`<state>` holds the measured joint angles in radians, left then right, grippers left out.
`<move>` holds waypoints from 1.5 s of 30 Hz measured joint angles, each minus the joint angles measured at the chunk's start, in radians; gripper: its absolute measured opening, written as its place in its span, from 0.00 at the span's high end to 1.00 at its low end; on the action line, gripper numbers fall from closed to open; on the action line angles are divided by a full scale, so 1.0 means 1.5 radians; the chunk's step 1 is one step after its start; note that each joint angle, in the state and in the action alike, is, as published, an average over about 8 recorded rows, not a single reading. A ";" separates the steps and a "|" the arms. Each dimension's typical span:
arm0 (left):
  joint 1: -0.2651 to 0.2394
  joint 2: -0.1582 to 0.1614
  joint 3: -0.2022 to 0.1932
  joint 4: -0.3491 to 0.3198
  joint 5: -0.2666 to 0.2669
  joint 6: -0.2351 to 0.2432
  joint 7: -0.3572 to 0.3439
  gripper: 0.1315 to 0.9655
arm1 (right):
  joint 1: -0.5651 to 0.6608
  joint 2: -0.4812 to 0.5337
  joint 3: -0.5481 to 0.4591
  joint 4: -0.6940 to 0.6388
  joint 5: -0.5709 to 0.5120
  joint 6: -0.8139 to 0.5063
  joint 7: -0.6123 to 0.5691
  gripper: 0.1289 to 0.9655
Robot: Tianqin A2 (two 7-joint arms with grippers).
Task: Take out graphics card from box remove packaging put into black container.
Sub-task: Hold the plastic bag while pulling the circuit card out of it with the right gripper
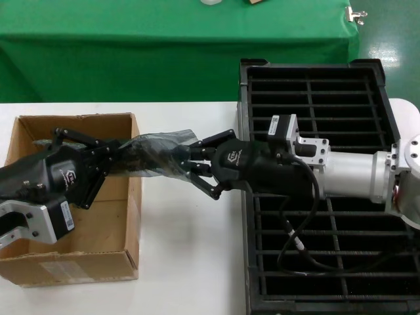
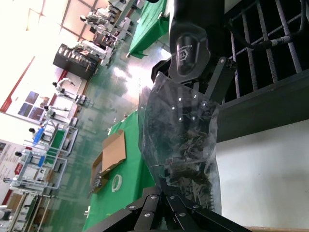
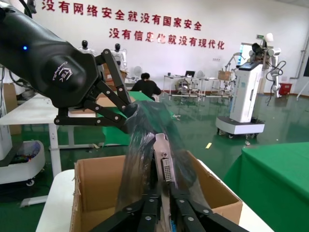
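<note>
Two grippers hold the packaging [image 1: 154,154] in the air, stretched between them above the right edge of the box [image 1: 128,197]. The left gripper [image 1: 111,157] pinches one end of the bag over the box. The right gripper [image 1: 197,167] pinches the other end, just past the left edge of the black container [image 1: 315,92]. The graphics card [image 3: 164,164] sits inside the bag, its silver end showing. The box rests on the white table [image 1: 190,262].
</note>
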<state>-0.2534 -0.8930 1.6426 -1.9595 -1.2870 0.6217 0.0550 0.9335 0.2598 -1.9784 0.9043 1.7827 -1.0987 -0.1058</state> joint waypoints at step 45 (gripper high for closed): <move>0.000 0.000 0.000 0.000 0.000 0.000 0.000 0.99 | 0.006 -0.014 0.001 -0.014 -0.003 -0.001 0.003 0.90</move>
<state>-0.2534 -0.8929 1.6426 -1.9595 -1.2870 0.6218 0.0551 0.9421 0.2388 -1.9762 0.8837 1.7782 -1.0999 -0.1008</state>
